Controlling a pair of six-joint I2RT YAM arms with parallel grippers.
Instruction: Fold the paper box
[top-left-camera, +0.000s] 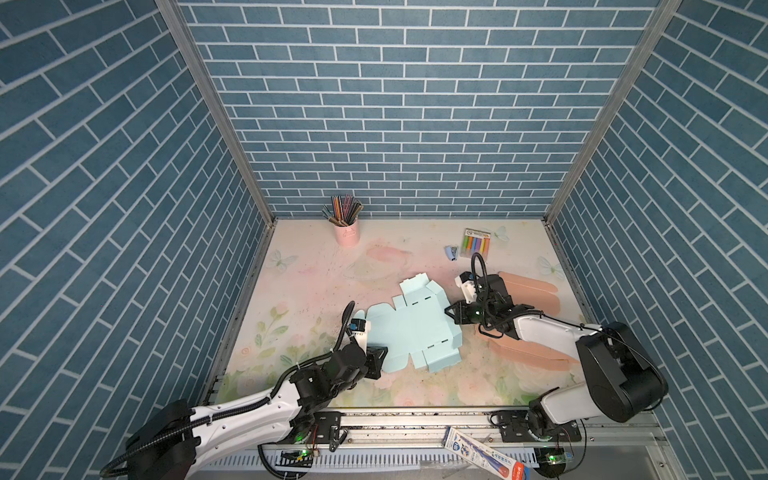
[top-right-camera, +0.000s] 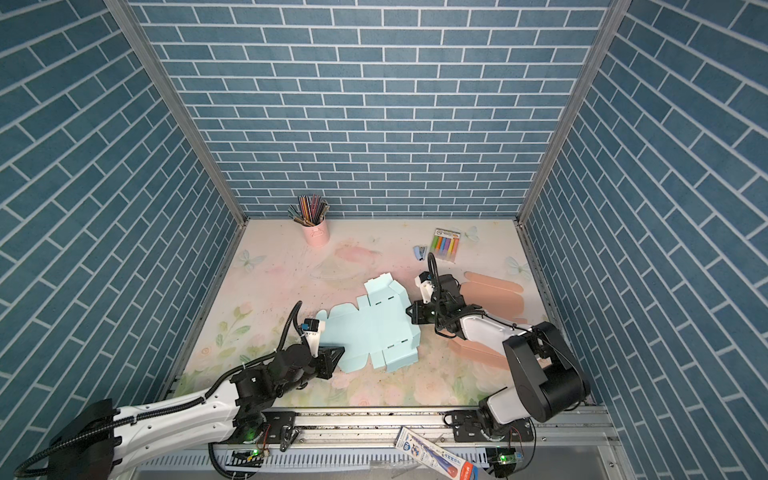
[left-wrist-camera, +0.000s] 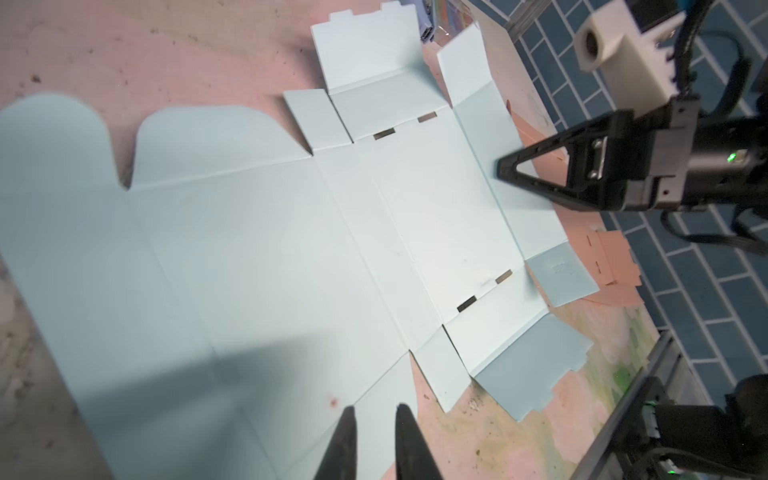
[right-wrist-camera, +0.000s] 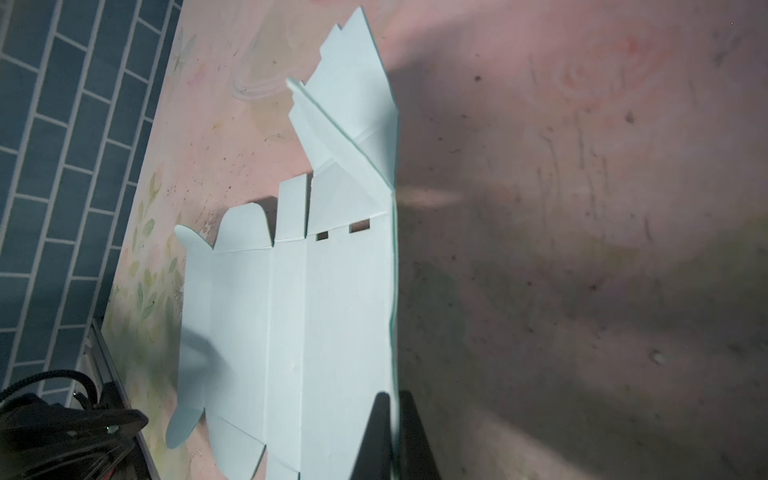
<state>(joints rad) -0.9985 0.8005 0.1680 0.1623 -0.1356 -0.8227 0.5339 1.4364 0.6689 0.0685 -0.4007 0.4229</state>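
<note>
The paper box (top-left-camera: 409, 332) (top-right-camera: 365, 332) is a light blue die-cut sheet lying mostly flat in the middle of the table. Its far flaps are partly raised. My left gripper (top-left-camera: 381, 356) (top-right-camera: 337, 351) is at the sheet's near left corner. In the left wrist view its fingers (left-wrist-camera: 376, 409) stand a narrow gap apart over a corner flap of the sheet (left-wrist-camera: 291, 249), and contact is unclear. My right gripper (top-left-camera: 449, 311) (top-right-camera: 410, 311) (right-wrist-camera: 393, 397) is shut on the sheet's right edge (right-wrist-camera: 332, 311), which runs edge-on between the tips. It also shows in the left wrist view (left-wrist-camera: 503, 168).
A pink cup of pencils (top-left-camera: 347, 232) stands at the back. A marker pack (top-left-camera: 477, 243) and a small blue stapler (top-left-camera: 452, 252) lie at the back right. Peach cardboard sheets (top-left-camera: 534, 291) lie under and beside my right arm. A carton (top-left-camera: 482, 455) rests on the front rail.
</note>
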